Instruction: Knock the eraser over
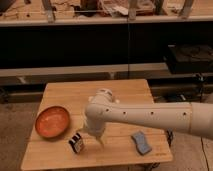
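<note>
Gripper (pixel 99 139) hangs low over the table (pixel 125 92), under the wrist; whether it is open or closed cannot be told. The eraser (pixel 76 143) stands just beside it on the orange bowl (pixel 52 121) side, long axis roughly upright, near the table's front edge. A sideways push toward the bowl should topple it.

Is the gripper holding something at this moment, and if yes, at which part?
Nothing seems held. The gripper is low over the table, beside the eraser, which stands on the wood.

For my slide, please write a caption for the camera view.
Gripper low beside the small black white-banded eraser block, near the round orange bowl on wooden table.
</note>
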Controlling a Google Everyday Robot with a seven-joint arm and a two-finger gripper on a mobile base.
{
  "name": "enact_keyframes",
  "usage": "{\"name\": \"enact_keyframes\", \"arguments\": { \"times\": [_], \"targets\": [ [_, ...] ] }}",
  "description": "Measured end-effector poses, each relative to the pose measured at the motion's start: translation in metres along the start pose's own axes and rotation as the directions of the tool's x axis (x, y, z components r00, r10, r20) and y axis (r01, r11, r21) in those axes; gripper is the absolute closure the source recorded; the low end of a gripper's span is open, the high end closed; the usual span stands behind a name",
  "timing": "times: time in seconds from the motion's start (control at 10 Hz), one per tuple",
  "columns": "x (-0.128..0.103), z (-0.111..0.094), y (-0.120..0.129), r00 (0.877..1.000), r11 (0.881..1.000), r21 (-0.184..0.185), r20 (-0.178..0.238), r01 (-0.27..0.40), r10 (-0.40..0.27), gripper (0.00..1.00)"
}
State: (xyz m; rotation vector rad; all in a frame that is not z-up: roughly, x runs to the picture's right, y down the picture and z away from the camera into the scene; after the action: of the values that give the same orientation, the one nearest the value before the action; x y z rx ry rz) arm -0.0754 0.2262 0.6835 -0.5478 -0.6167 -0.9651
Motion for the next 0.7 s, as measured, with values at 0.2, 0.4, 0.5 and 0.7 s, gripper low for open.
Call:
{"name": "enact_keyframes", "arguments": {
  "times": [0.2, 0.4, 0.5, 0.7],
  "targets": [
    [-0.002, 0.0006, -0.0018, 1.0, 1.0, -0.001, 0.002, 0.004, -0.004, 0.2],
    [-0.0029, 0.0011, -0.0034, 1.0, 1.0, 0.0, 0.005, 0.006, -0.006, 0.2],
    [-0.0035, 0.001, -0.0039, 1.0, 1.0, 0.0, 0.006, 0.006, -0.006, 0.2],
    [-0.0061, 0.0015, -0.0053, 1.0, 1.0, -0.001, 0.008, 0.008, -0.008, 0.2]
  ]
}}
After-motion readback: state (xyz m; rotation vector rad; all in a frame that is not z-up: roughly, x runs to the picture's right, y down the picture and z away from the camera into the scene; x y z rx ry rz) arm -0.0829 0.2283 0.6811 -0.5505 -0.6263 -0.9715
